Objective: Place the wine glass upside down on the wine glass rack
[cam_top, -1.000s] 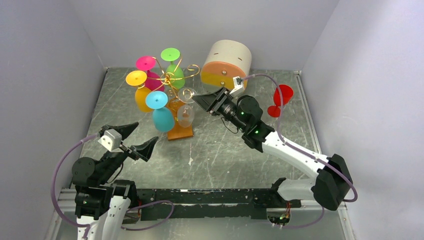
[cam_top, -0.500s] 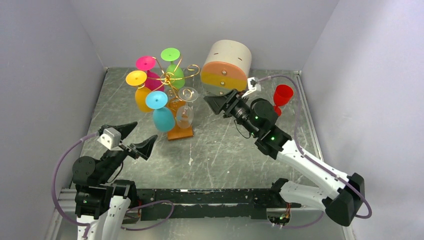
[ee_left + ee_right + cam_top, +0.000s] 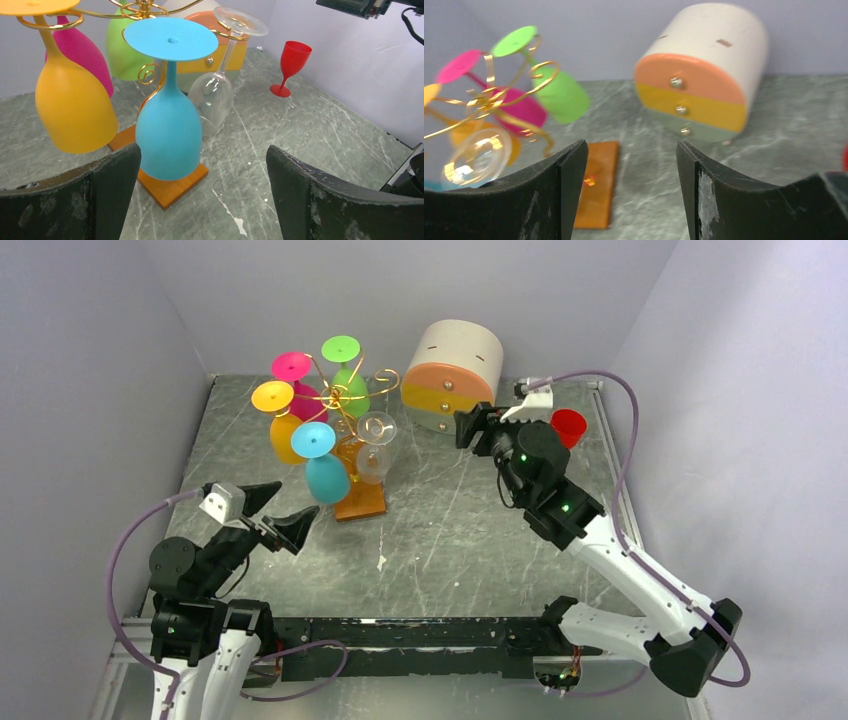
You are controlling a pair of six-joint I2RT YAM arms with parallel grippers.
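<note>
Clear wine glass [image 3: 372, 452] hung upside down on the right side of the gold wine glass rack [image 3: 362, 502], far left. Right gripper [image 3: 465, 428], jaws apart and empty, sat near the round drawer box [image 3: 455, 365]; left gripper [image 3: 293, 504] likewise spread, near left.

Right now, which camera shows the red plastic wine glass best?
The left wrist view: the red plastic wine glass stands upright, whole from rim to foot. From the top external view, the right arm hides its stem. The right wrist view catches only a red sliver at its edge.
</note>
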